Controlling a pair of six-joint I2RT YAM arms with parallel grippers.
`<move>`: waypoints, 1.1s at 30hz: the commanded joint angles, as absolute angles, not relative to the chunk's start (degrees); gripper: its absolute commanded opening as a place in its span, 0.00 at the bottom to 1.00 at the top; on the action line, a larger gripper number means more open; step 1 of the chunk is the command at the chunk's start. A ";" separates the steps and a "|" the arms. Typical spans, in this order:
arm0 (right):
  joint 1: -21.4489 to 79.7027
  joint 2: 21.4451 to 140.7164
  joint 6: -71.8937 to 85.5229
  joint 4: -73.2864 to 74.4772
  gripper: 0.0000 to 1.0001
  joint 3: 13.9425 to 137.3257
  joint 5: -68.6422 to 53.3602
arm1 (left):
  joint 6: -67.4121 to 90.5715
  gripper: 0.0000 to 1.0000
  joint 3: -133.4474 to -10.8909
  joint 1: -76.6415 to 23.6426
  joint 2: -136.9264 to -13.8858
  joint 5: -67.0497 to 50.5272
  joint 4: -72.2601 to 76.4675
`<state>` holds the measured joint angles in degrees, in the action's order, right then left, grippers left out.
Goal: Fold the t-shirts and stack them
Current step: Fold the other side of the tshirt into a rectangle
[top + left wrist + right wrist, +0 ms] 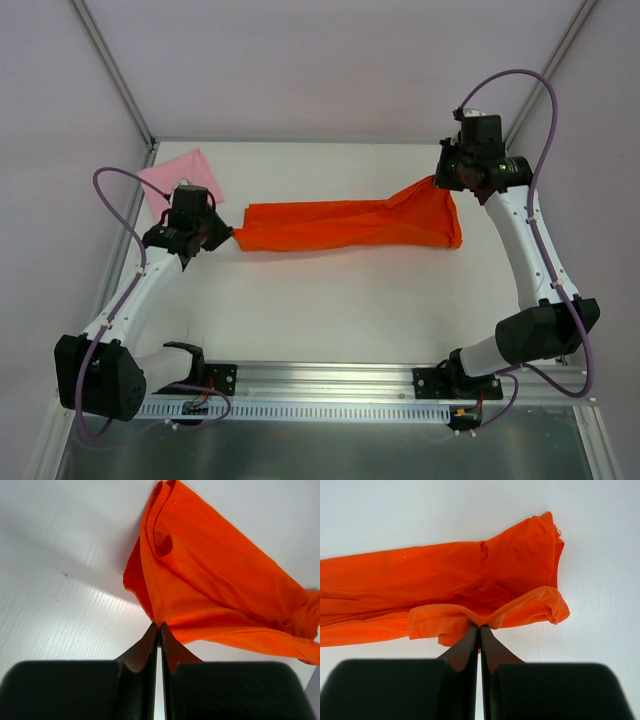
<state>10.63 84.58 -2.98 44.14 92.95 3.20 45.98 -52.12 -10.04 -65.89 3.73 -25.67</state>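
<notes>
- Left gripper [159, 626]: the jaws are pressing together with hardly a gap and are pinching the left end of the orange shirt [215, 585]. The cloth is fanning away from the tips in loose folds.
- Right gripper [479, 628]: the jaws are closing just as tightly and are nipping a rolled edge at the orange shirt's right end. A soft bulge of hem is spilling out on either side of the tips.
- Orange shirt: it is stretching between the two grips as one long, narrow band. It is widening toward its right end, and a shadow under the left end suggests that end is lifting off the table.
- Reason for the hold, as a judgement: gripping opposite ends is drawing the cloth taut and straight, so that the next fold can be laid cleanly. The folding looks partway done, and the stacking is not yet begun.
- Pink shirt [185, 172]: it is lying flat as a small square just beyond the orange shirt's left end, behind the left gripper and apart from the orange cloth. It is probably waiting to be stacked.
- Table [330, 310]: this white surface is carrying both shirts.
</notes>
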 commanded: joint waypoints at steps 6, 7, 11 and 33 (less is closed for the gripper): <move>10.37 77.00 -0.27 42.98 0.01 86.87 3.17 | 45.09 0.00 -49.92 -9.84 -66.71 4.48 -24.43; 10.37 76.30 -0.18 42.80 0.01 85.44 2.73 | 44.91 0.00 -49.92 -9.84 -67.14 4.66 -24.26; 10.37 73.48 1.58 43.33 0.01 80.78 3.60 | 43.69 0.00 -51.15 -9.84 -69.95 3.96 -23.12; 10.37 79.36 0.53 40.61 0.01 81.99 3.25 | 40.52 0.00 -58.79 -9.84 -79.09 7.12 -22.94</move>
<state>10.63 77.49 1.32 43.27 78.19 2.59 41.67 -56.42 -10.04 -77.58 5.08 -24.01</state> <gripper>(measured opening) 0.015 0.009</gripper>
